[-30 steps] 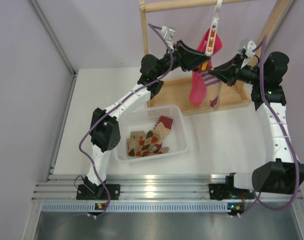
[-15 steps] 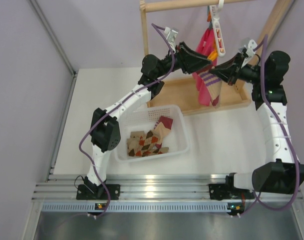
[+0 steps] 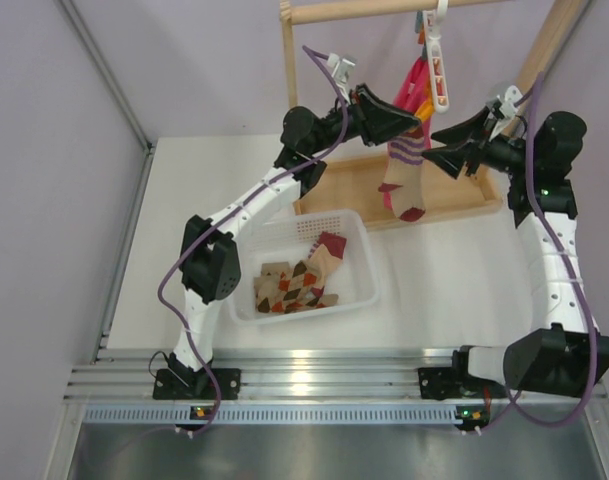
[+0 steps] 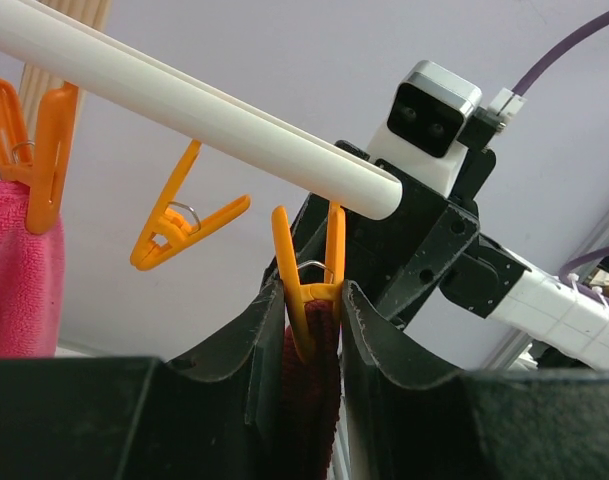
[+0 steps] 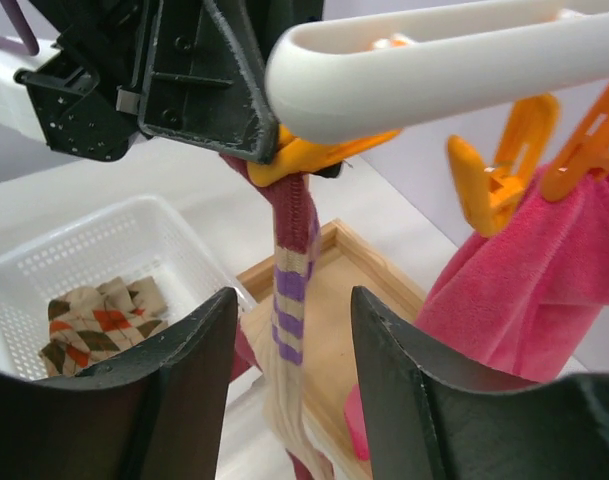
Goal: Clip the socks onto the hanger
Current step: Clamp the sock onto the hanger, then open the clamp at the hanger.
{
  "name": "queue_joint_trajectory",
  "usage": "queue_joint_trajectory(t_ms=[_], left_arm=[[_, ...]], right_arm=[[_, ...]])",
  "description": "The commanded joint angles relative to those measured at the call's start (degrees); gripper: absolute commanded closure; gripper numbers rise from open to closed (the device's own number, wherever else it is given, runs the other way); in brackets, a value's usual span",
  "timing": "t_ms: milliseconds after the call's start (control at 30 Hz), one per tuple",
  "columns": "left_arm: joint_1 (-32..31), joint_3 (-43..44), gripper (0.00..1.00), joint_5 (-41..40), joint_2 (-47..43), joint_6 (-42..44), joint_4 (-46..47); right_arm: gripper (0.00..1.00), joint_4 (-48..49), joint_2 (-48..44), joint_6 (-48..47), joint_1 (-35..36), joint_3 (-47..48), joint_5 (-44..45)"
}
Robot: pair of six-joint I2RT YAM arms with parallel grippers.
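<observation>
A beige sock with purple stripes and maroon heel and toe (image 3: 399, 180) hangs from an orange clip (image 4: 309, 290) at the end of the white hanger (image 3: 439, 70). My left gripper (image 3: 412, 125) is shut on that clip, its fingers pressing both sides, with the maroon cuff (image 4: 314, 400) between them. My right gripper (image 3: 431, 147) is open just right of the sock, touching nothing. In the right wrist view the sock (image 5: 294, 290) hangs beyond the open fingers, under the hanger bar (image 5: 434, 60). More socks (image 3: 294, 285) lie in the basket.
A white mesh basket (image 3: 359, 245) stands near the table's middle. The tall wooden rack (image 3: 334, 10) carries the hanger; its base frame (image 3: 464, 200) lies under the sock. A pink cloth (image 3: 414, 85) hangs on another clip. One orange clip (image 4: 184, 225) hangs empty.
The hanger swung right. My right gripper let go of the striped sock and drew back to the right; the sock now hangs free from the clip. The left gripper stays at the clip.
</observation>
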Motion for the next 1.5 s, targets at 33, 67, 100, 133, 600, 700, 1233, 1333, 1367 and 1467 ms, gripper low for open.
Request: queue_joint_trajectory(t_ms=[33,67,100,133,600,700,1233,1333,1367,1467], left_arm=[[1.3,0.0,1.00,1.7,-2.5,0.3,1.7],[1.7,-0.2,1.00,1.9,-2.6,-0.1,1.7],[1.7,-0.3,1.00,2.1,-2.6,-0.1,1.7],[1.9,-0.4,1.00,2.6,-2.7,-0.2,1.7],[1.9,-2.4,1.00,4.5,-4.3,-1.1,2.7],[1.9,-2.6,1.00,4.7,-4.3,-1.2,2.7],[2.1,-3.4,1.00,5.4,-5.0,-1.6,3.6],[2.4,-3.5,1.00,5.5,-5.0,-1.9,3.6],[2.4,-3.5,1.00,5.5,-4.9,-1.8,3.5],[2.4,-3.2,1.00,5.6,-4.8,-1.7,3.2]], right_arm=[[0.50,10.0,-1.6,6.6,-4.4,-1.6,-2.1],[0.50,11.3,-1.5,7.4,-5.0,-1.9,-1.9],[0.50,12.1,-1.4,7.4,-5.1,-1.9,-1.7],[0.50,14.6,-0.6,7.4,-5.2,-1.8,-1.5],[0.36,34.8,11.1,8.9,-1.8,5.1,1.0],[0.32,33.2,12.4,5.4,-1.6,8.0,0.6],[0.30,23.9,17.9,3.8,0.9,18.3,-3.4],[0.32,20.0,18.0,0.3,0.9,19.0,-3.6],[0.33,18.9,18.0,-0.2,0.9,18.9,-3.5],[0.35,17.8,18.3,-0.4,0.9,18.9,-3.5]])
